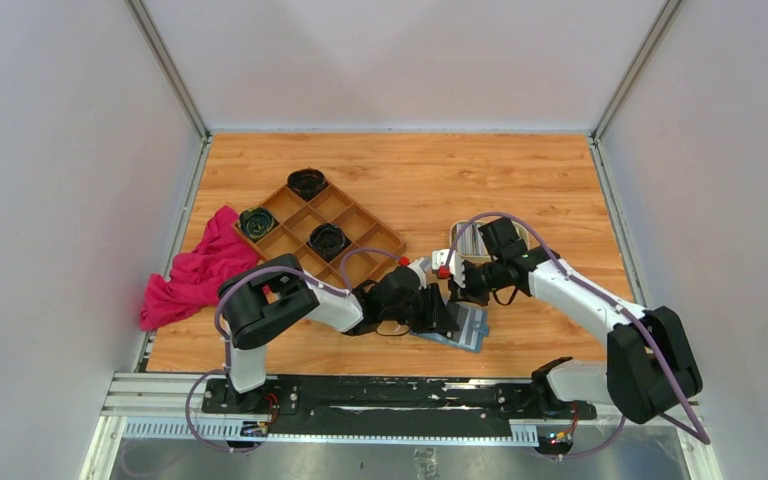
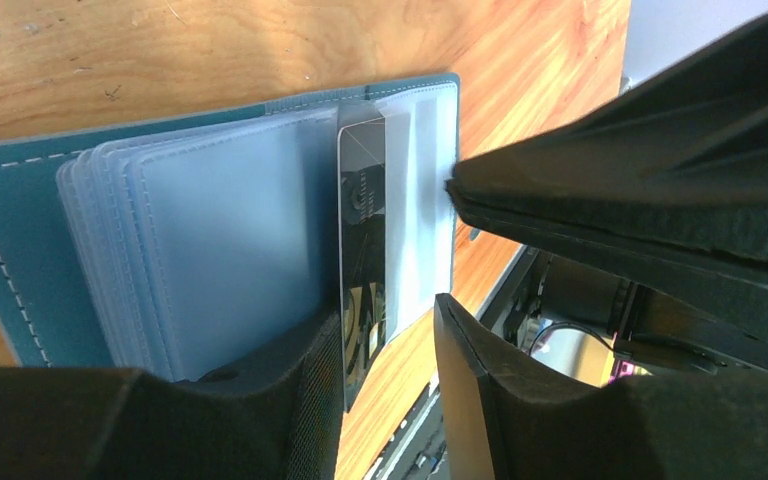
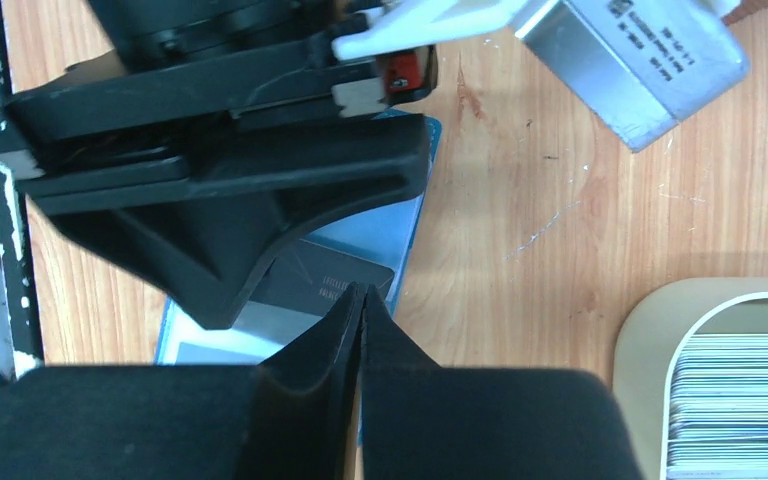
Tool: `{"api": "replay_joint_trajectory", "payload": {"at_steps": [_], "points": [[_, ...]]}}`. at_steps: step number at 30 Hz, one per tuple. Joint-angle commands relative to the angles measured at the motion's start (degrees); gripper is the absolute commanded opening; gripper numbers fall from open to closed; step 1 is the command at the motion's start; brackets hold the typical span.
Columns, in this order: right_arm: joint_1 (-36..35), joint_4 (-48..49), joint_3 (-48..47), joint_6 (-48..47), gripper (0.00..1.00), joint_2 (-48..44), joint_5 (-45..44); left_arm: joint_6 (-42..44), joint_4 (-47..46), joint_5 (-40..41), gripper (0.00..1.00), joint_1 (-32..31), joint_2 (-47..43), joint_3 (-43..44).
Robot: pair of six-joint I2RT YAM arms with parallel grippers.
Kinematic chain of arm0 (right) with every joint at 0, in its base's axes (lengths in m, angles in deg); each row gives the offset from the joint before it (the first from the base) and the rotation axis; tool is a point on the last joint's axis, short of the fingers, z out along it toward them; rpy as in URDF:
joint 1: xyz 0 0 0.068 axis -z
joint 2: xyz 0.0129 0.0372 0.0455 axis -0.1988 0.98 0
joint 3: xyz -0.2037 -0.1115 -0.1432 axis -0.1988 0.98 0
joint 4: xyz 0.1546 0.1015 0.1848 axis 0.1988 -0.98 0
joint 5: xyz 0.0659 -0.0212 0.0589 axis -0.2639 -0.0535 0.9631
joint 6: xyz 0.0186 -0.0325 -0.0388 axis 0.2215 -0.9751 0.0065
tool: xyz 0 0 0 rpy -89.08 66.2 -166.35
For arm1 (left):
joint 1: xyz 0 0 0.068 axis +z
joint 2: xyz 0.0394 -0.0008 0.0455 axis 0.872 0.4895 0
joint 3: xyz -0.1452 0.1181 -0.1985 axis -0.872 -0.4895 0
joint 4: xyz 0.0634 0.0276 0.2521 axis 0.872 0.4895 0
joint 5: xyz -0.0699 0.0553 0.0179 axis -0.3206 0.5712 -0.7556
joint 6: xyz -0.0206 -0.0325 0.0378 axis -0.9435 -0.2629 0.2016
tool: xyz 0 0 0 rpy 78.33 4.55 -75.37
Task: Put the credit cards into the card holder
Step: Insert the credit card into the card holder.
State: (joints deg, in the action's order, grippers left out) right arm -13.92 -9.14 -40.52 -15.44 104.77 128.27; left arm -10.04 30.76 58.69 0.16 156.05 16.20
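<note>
The teal card holder (image 2: 0,250) lies open near the table's front edge (image 1: 470,330), its clear sleeves fanned out. A dark credit card (image 2: 362,240) stands on edge partly inside a sleeve, also visible as a dark credit card (image 3: 325,285) from the right wrist. My left gripper (image 2: 388,315) is open around the card's lower end, and the card rests against its left finger (image 2: 300,390). My right gripper (image 3: 362,292) is shut, its tips just short of the card's edge with nothing visible between them. More whitish credit cards (image 3: 740,400) are stacked in the cream tray (image 3: 650,330).
A brown wooden compartment tray (image 1: 325,225) with dark round items sits at the back left. A pink cloth (image 1: 200,270) lies by the left wall. Both arms crowd together over the holder, with the cream tray (image 1: 460,238) just behind them.
</note>
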Motion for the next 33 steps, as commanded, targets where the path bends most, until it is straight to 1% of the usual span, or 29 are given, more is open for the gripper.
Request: {"api": "replay_joint_trajectory", "payload": {"at_steps": [1, 5, 12, 22, 27, 33], "points": [[-1.1, 3.8, -1.3, 6.1, 0.00, 2.6, 0.3, 1.3, 5.0, 1.3, 0.43, -0.5, 0.5, -1.7], [-1.4, 4.1, -0.9, 6.2, 0.00, 3.8, 0.4, 0.9, 3.4, 1.1, 0.43, -0.5, 0.7, -2.3], [-2.8, 5.0, -2.7, 10.2, 0.00, 6.9, -1.7, 0.4, 0.9, 0.6, 0.45, -0.5, 0.8, -3.3], [-4.8, 4.5, -2.3, 7.8, 0.00, 6.9, -3.4, -0.7, -2.0, 0.0, 0.47, -0.5, 1.7, -3.9], [-4.4, 3.3, -0.6, 5.4, 0.00, 1.9, -5.6, -1.5, -5.3, -0.3, 0.49, -0.3, 2.1, -5.2], [-1.9, 1.0, 0.7, 3.5, 0.01, -4.8, -5.1, -2.7, -9.0, -0.9, 0.57, 0.2, 2.3, -6.8]]}}
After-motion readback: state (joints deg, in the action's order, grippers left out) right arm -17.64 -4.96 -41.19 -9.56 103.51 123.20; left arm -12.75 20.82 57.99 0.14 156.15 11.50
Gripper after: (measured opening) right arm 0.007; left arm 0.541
